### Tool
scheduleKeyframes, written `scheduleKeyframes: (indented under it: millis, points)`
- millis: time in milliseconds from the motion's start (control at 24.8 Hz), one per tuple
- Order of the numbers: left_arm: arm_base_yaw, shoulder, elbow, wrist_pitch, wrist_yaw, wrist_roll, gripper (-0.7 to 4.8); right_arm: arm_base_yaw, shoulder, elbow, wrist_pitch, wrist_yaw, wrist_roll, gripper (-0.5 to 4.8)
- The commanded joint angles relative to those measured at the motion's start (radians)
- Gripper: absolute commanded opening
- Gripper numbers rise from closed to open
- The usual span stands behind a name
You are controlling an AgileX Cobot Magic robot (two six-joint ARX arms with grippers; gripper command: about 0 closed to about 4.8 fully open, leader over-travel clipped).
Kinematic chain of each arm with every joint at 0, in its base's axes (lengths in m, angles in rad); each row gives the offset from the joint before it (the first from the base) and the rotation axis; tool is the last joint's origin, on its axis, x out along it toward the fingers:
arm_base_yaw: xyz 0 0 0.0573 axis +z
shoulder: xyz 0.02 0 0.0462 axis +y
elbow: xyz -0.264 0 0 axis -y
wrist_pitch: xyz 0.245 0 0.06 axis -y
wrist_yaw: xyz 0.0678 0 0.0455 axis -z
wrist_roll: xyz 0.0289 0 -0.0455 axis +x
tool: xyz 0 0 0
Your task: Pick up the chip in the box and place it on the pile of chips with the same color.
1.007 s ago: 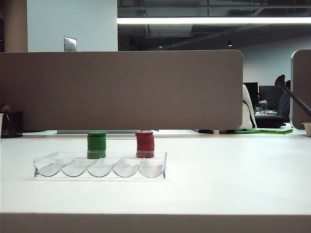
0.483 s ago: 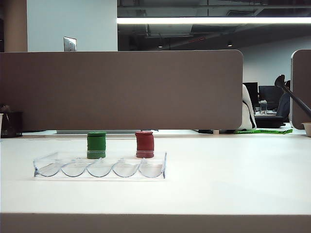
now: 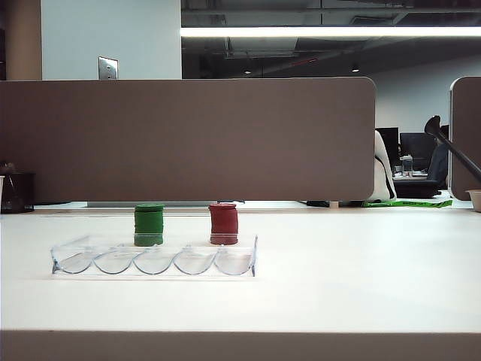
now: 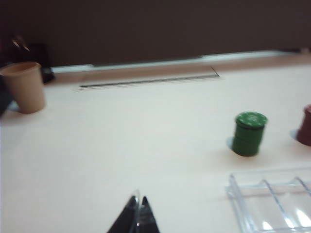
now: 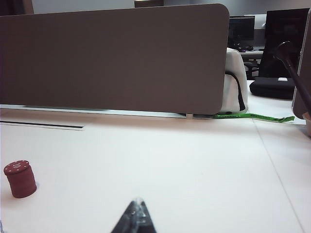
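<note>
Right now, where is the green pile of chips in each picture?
Exterior view: the green pile stands left of middle, just behind the clear box.
Left wrist view: it is on the table beyond the box's corner, well past the shut left claw.
Right wrist view: not in it.
Shared landmark: the red pile, in all three views.

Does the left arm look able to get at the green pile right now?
Probably yes: only bare table lies between the shut left claw and the green pile, with the tray off to the side.
</note>
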Motion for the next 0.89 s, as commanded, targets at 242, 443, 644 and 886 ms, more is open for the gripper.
scheduleKeyframes:
  millis: [242, 443, 644, 886]
  points:
    - [0.001, -0.001, 0.004, 0.029, 0.100, -0.005, -0.06, 0.000, 0.000, -0.002, -0.072, 0.016, -0.010, -0.01]
    - [0.001, -0.001, 0.004, 0.049, 0.097, -0.035, -0.06, 0.000, 0.000, -0.002, -0.119, 0.048, -0.062, -0.01]
    - [0.001, -0.001, 0.004, 0.078, 0.097, -0.049, -0.06, 0.000, 0.000, -0.002, -0.118, 0.122, -0.061, -0.01]
    - [0.002, -0.001, 0.004, 0.091, 0.066, -0.053, -0.06, 0.000, 0.000, -0.002, -0.118, 0.145, -0.057, -0.01]
